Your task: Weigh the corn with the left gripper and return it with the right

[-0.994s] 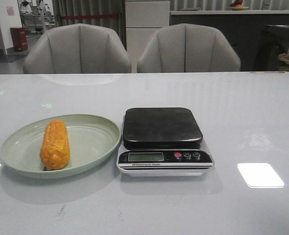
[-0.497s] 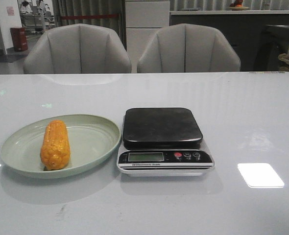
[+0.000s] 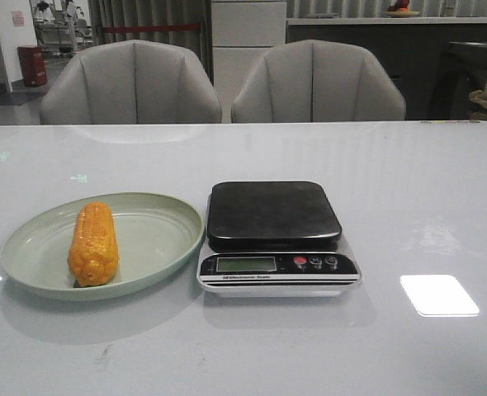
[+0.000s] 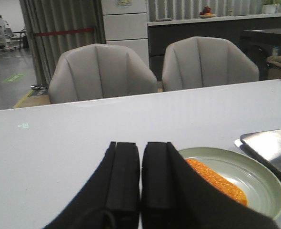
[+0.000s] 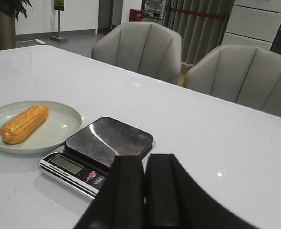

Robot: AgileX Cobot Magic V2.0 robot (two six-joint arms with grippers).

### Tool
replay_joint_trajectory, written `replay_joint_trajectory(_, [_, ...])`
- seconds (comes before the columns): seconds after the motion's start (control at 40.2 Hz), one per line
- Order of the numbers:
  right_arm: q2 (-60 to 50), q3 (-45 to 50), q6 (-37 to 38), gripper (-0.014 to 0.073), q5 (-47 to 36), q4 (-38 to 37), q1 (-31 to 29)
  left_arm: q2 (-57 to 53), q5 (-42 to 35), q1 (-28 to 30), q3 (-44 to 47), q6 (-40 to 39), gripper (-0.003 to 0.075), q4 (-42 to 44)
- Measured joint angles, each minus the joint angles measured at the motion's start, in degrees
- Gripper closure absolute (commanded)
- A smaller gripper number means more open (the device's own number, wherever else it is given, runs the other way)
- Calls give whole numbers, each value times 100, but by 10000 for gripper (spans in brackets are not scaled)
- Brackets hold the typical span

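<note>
Front view: the orange-yellow kernelled corn cob lies in a pale green oval plate on the glossy white table, just beside a black-platform digital scale.
Left wrist view: the black left claw is closed, empty.
Right wrist view: the black right claw is closed, empty.

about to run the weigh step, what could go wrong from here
1. The corn is round and lies loose on the shallow plate, so it may roll as the shut left pincer closes on it.
2. The scale sits right beside the plate; a nudge could shift it.
</note>
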Motion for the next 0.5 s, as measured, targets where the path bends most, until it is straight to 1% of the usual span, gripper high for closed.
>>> replay_joint_trajectory(0.05, [0,0,0,454,0,0,0,0,-230,108,163,-77,588,0])
replay_joint_trajectory(0.224, [0,0,0,454,0,0,0,-111,-312,216,175,-139,588,0])
replay_joint_trajectory(0.497, [0,0,0,454,0,0,0,-111,-351,220,175,-141,588,-10])
